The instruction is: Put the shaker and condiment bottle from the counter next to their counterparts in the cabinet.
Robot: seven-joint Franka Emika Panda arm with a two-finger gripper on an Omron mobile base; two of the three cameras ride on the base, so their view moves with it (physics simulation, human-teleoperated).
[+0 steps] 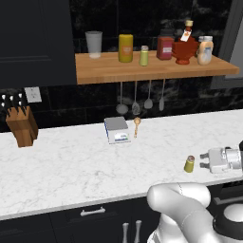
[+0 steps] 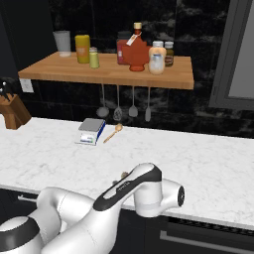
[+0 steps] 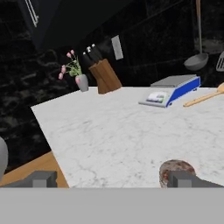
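The small olive-yellow shaker (image 1: 189,164) stands upright on the white marble counter, near its front edge at the right. My gripper (image 1: 204,160) lies level just to its right, open, fingers pointing left at it, with nothing held. In the hand view the shaker's grey-brown cap (image 3: 174,170) sits low, close inside the right fingertip (image 3: 189,179), and my gripper (image 3: 114,179) spans wide. The dark-red condiment bottle (image 1: 185,47) with its tan cap stands on the wooden plank shelf, the cabinet (image 1: 104,71), beside a boxy red jar (image 1: 164,47). It also appears in the right base view (image 2: 135,54).
The shelf also holds a grey cup (image 1: 94,44), a yellow jar (image 1: 126,47), a lime-green shaker (image 1: 144,56) and a pale jar (image 1: 205,50). Utensils (image 1: 142,102) hang beneath it. On the counter are a knife block (image 1: 22,126), a scale (image 1: 116,129) and a wooden spoon (image 1: 136,126).
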